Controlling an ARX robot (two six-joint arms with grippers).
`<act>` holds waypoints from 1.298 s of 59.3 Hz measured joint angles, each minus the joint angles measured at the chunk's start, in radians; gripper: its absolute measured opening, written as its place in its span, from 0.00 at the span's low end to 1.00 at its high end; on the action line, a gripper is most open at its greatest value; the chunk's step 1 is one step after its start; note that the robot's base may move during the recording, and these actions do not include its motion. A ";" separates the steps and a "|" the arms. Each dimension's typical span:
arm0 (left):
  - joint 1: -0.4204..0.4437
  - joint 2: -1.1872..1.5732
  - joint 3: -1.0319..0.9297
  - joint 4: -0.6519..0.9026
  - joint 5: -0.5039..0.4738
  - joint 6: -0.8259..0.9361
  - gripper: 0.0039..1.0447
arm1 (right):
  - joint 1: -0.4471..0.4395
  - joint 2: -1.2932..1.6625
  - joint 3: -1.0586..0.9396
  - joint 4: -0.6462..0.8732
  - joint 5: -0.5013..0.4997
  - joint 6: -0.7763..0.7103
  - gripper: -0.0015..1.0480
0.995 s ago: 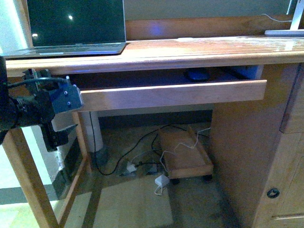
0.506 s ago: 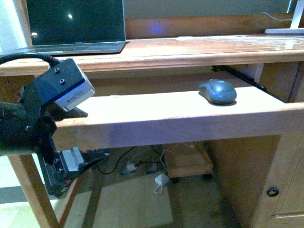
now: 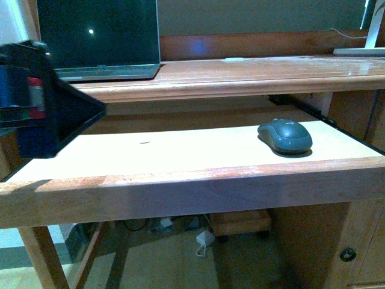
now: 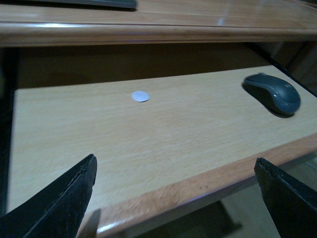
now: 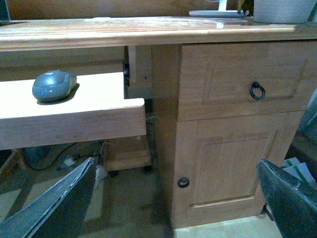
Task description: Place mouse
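Observation:
The mouse (image 3: 286, 136), a dark blue-grey dome, lies on the right part of the pulled-out wooden tray (image 3: 180, 150) under the desk top. The left wrist view has the mouse (image 4: 273, 93) far off to one side. There my left gripper (image 4: 174, 159) is open and hovers over the tray's front edge (image 4: 163, 191), holding nothing. In the front view my left arm (image 3: 48, 114) is a dark blur at the tray's left end. My right gripper (image 5: 176, 162) is open in front of the cabinet, with the mouse (image 5: 53, 85) well off to its side.
A laptop (image 3: 99, 36) stands open on the desk top (image 3: 240, 69). A white dot (image 4: 140, 96) marks the tray. To the right is a cabinet with a ring-handled drawer (image 5: 257, 90) and a door knob (image 5: 183, 182). Cables and a low wooden cart (image 3: 240, 220) lie under the desk.
The tray has slid out from under the desk towards me, carrying the mouse. My left arm has left the tray's front edge and risen close to the camera.

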 joint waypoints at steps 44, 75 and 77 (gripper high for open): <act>0.130 -0.974 -0.458 -0.269 -0.192 0.138 0.02 | 0.000 0.000 0.000 0.000 0.000 0.000 0.93; 0.237 -1.028 -0.510 -0.270 -0.116 0.139 0.02 | -0.020 0.027 0.006 -0.014 -0.104 0.003 0.93; 0.237 -1.028 -0.510 -0.270 -0.116 0.139 0.02 | -0.019 0.064 0.011 0.001 -0.166 0.000 0.93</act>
